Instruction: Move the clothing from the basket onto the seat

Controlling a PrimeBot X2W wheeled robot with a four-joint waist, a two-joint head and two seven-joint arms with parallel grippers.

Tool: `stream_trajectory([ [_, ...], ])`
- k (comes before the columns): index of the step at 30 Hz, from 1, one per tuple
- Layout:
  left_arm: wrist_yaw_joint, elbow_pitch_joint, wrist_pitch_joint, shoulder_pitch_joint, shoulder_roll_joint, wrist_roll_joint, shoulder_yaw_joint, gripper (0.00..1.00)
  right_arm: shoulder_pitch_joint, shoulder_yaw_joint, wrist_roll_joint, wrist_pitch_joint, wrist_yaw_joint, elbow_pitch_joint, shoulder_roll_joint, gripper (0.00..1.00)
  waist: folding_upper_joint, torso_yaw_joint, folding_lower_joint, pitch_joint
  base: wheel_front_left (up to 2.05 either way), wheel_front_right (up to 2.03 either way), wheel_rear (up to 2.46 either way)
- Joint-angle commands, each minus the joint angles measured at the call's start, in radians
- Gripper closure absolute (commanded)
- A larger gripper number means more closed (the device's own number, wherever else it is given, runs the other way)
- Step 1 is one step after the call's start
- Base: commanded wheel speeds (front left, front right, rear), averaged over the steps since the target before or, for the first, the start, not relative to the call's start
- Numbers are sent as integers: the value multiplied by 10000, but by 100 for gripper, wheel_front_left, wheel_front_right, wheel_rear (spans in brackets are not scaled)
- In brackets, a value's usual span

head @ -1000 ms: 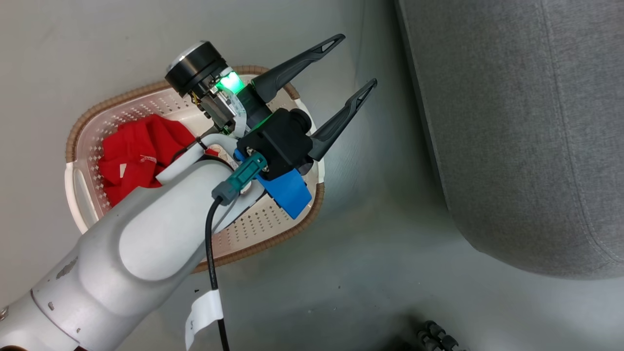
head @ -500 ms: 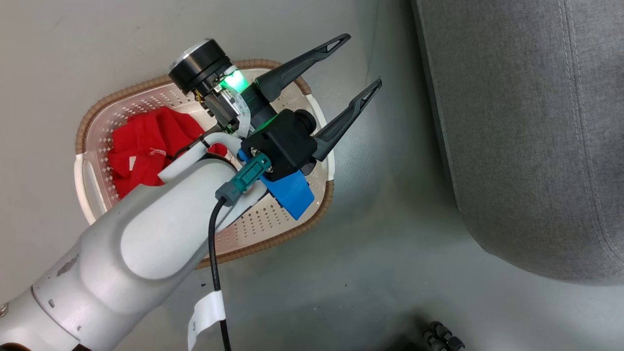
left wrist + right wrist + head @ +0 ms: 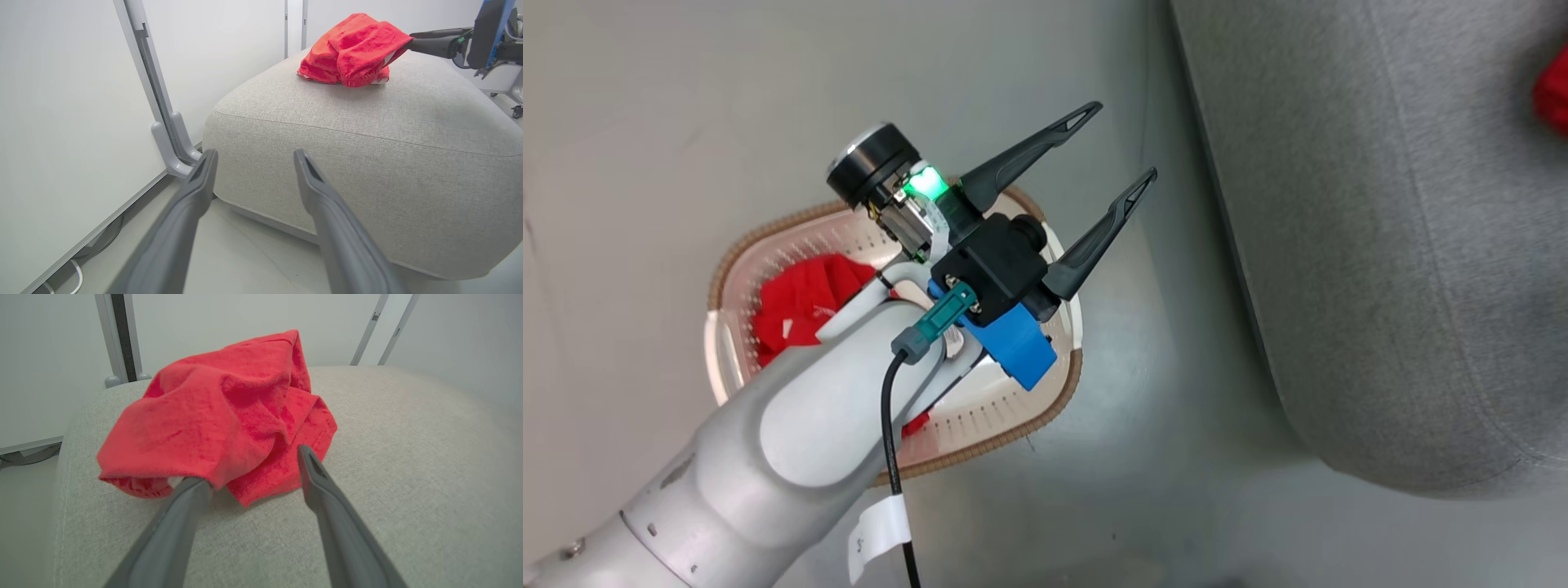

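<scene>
Your right gripper (image 3: 250,465) is spread; red garment (image 3: 220,412) on the seat (image 3: 408,465) covers one fingertip. Left gripper (image 3: 1123,139) spread too.

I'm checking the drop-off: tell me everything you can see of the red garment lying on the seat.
The red garment is soft, towel-like fabric, crumpled into a loose folded heap on top of the grey seat. A scrap of white shows at its near edge. The open right gripper reaches it: one fingertip tucked under a fold, the other alongside.
</scene>
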Motion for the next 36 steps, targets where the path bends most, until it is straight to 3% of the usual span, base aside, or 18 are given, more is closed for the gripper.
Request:
stream_trajectory([
  [1,72,84,-74,226,-77,-100,111,0,576,50,-135,-39,-3,-114,111,0,0,46,0,-753,0,0,0],
  [13,354,-61,-125,2146,-369,-418,1301,0,3128,1018,-99,-39,-1,-1325,666,0,0,146,0,-3057,0,0,0],
  [25,668,-357,-126,4635,-619,-85,3966,0,4690,2587,-67,-39,-3,-3642,1330,0,0,1040,0,-4800,0,0,0],
  [36,504,-1473,-118,6762,-1189,965,6635,0,5167,3714,-153,-39,-3,-4277,1619,0,0,1814,0,-5630,0,0,0],
])
